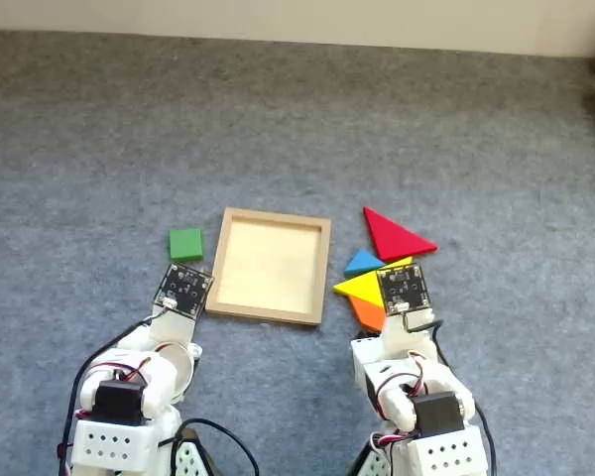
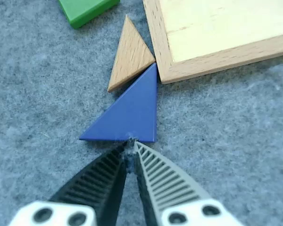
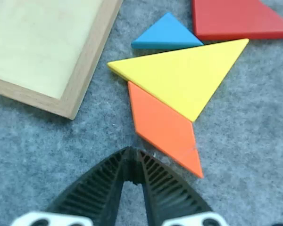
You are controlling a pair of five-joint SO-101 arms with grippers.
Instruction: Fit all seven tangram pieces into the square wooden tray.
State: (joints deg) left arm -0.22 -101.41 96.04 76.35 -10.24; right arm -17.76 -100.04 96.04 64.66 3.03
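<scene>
The left gripper (image 2: pixel 130 145) has its fingers pressed together on nothing, their tips touching the near short edge of the dark blue triangle (image 2: pixel 132 113), which lies flat on the grey felt straight ahead of them. That triangle's long edge slants away from the gripper, and its far corner meets both the corner of the wooden tray (image 2: pixel 166 70) and a corner of the plain wood triangle (image 2: pixel 129 59); the green square (image 2: pixel 85 9) sits just past that, apart from the tray. The right gripper (image 3: pixel 132 165) is likewise closed and holds nothing, hanging just short of the orange parallelogram (image 3: pixel 165 127), whose long axis runs obliquely across in front of the tips. Touching it on the far side is the yellow triangle (image 3: pixel 184 75), with the light blue triangle (image 3: pixel 166 34) and the red triangle (image 3: pixel 236 19) beyond. From above, the tray lies between the two arms, so each arm is nearer to its own cluster. The tray holds none of the seven pieces yet, and either gripper would, I judge, have to open before it can lift anything
</scene>
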